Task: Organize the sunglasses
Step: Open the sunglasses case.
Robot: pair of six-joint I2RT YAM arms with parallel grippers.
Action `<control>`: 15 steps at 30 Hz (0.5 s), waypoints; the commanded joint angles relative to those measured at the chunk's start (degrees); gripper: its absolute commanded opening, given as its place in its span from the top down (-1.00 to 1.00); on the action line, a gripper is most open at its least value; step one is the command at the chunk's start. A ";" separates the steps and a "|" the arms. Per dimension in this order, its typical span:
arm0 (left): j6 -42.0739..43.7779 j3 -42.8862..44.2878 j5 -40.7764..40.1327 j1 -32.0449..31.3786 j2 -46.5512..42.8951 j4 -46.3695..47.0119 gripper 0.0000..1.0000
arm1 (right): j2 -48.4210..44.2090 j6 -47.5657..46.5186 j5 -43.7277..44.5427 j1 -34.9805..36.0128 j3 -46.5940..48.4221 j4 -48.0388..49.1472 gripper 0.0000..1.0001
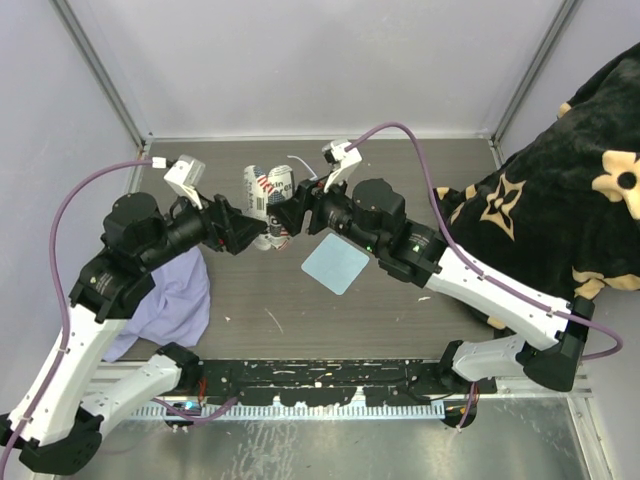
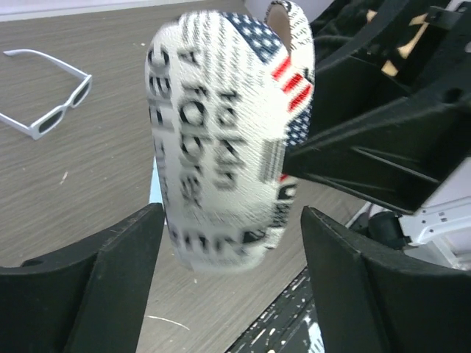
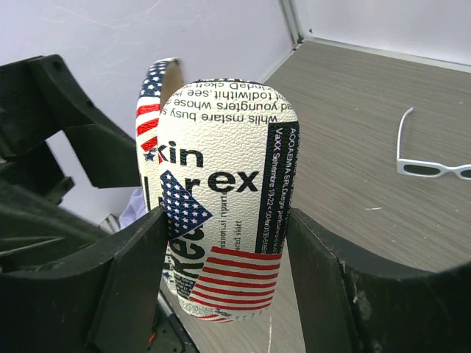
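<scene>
Sunglasses (image 2: 65,107) lay unfolded on table (image 2: 110,169), apart from both grippers. Right gripper (image 3: 227,220) clamped flag-patterned case (image 3: 221,147). Left gripper (image 2: 232,217) spread wide, straddling case. Frame judged light, thin, brittle, slippery. Take hold at the lens front, not temples.

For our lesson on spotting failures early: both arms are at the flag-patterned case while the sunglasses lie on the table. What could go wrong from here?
1. Both sets of jaws sit around the case. Whichever set leaves to fetch the sunglasses may let the soft case sag or drop.
2. The sunglasses' temple arms are unfolded, so they might snag at the case mouth.
</scene>
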 commanded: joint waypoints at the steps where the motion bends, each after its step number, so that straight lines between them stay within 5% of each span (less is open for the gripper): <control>1: -1.05 -0.40 3.30 -0.14 -2.64 3.98 -0.62 | -2.55 -1.94 2.95 -0.83 -0.39 4.24 0.99; 8: -1.49 0.50 3.25 -0.14 -3.36 1.95 -0.97 | -4.51 -5.90 1.41 -0.78 -1.60 4.81 0.98; 15: -2.88 2.90 -4.91 -0.17 -5.53 -7.33 -0.99 | -14.03 -23.88 1.99 -0.77 -11.73 10.47 0.95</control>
